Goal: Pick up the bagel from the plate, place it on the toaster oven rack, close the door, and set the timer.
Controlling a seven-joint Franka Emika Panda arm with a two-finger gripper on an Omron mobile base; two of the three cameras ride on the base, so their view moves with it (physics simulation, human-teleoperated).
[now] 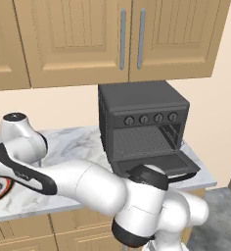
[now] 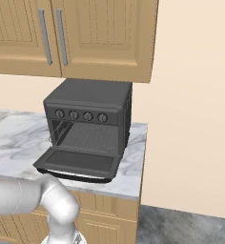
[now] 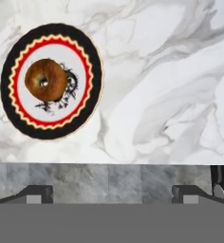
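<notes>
Above the marble counter [image 3: 171, 95], claw [image 3: 113, 192] wide open, empty.

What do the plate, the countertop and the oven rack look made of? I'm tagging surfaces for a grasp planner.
The plate looks like glazed ceramic: smooth, with a printed black rim and red ring. The countertop looks like polished marble, white with grey veins. The rack looks like grey metal wire, a fine grid. All are rendered, so these are guesses from appearance.
</notes>
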